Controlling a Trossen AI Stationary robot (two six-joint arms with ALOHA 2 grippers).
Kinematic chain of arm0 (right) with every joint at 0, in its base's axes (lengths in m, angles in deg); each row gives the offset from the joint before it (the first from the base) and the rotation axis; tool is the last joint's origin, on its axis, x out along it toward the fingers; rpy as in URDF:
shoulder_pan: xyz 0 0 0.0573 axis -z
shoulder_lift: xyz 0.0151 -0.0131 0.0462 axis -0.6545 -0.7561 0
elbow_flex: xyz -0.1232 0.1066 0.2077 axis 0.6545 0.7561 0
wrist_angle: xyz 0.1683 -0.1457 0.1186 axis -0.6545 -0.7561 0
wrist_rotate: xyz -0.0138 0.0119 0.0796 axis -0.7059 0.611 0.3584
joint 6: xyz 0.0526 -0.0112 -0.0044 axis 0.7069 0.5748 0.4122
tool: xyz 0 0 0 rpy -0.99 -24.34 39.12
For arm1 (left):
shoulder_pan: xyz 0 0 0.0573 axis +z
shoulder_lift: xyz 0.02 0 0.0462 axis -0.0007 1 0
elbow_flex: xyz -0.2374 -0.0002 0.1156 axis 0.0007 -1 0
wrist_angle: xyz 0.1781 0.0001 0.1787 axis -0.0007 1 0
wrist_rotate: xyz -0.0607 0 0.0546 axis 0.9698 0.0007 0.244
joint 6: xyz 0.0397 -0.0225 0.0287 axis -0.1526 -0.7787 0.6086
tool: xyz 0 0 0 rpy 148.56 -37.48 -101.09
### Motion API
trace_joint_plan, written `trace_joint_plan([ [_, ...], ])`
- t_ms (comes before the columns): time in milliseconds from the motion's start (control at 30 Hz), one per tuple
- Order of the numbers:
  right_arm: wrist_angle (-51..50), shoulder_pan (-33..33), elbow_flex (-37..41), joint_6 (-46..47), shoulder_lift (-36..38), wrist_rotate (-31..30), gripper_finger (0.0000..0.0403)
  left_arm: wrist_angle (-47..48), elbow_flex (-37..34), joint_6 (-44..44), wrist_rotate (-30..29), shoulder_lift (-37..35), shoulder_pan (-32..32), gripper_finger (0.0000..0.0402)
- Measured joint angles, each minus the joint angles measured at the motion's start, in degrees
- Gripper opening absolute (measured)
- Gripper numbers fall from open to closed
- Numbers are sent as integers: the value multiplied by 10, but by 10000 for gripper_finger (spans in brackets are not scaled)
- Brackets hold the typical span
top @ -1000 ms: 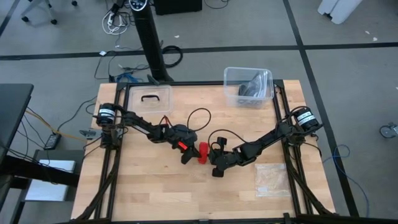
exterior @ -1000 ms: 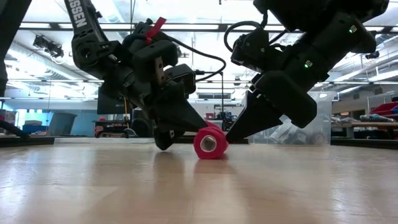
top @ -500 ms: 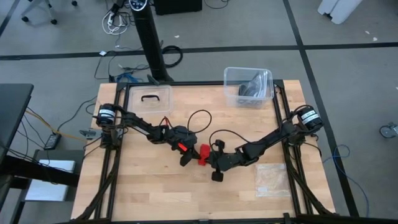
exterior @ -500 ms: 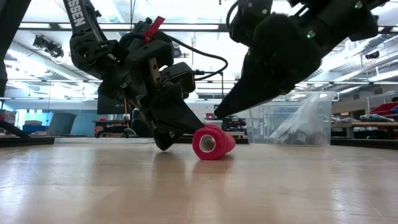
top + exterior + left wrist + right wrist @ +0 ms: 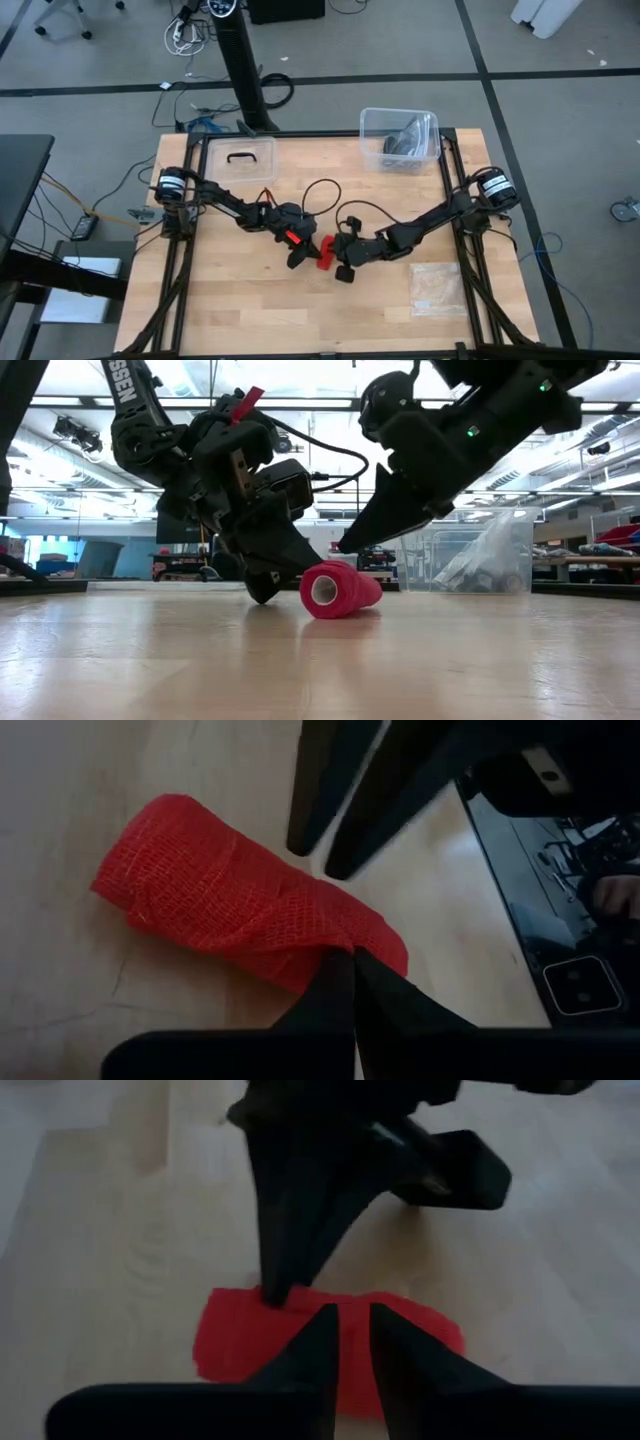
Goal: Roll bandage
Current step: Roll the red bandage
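Observation:
The bandage [image 5: 325,251] is a stubby bright red roll that lies on its side on the wooden table; it also shows in the low view [image 5: 338,591]. My left gripper [image 5: 262,593] is shut, with its tips on the roll's left side [image 5: 345,960]. My right gripper [image 5: 347,546] hangs just above the roll, clear of it. Its fingers [image 5: 325,1330] are a narrow gap apart and hold nothing. My left gripper's shut fingertips [image 5: 335,982] rest against the roll's long side near one end [image 5: 330,942]. They slant down from the table's left and touch the roll. The roll lies flat on the table; my left gripper's tips pinch its cloth.
A clear bin [image 5: 400,138] with a dark thing in it stands at the far right. A clear lid with a black handle [image 5: 240,158] lies at the far left. A clear plastic bag [image 5: 437,288] lies near the right front. Black cables loop over both arms.
My right gripper has lifted from the table beside the roll and gone up and toward the table's left, over the roll. The roll has turned about on the table and shifted a little toward my left gripper.

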Motion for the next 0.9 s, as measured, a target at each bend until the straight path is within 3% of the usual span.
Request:
trace_joint_plan([
  [233, -1, 18, 3, 0, 0, 31, 4, 2, 0, 9, -2, 0, -8, 0],
  [900, 18, 24, 53, 31, 1, 48, 2, 18, 0, 10, -11, -2, -10, 0],
])
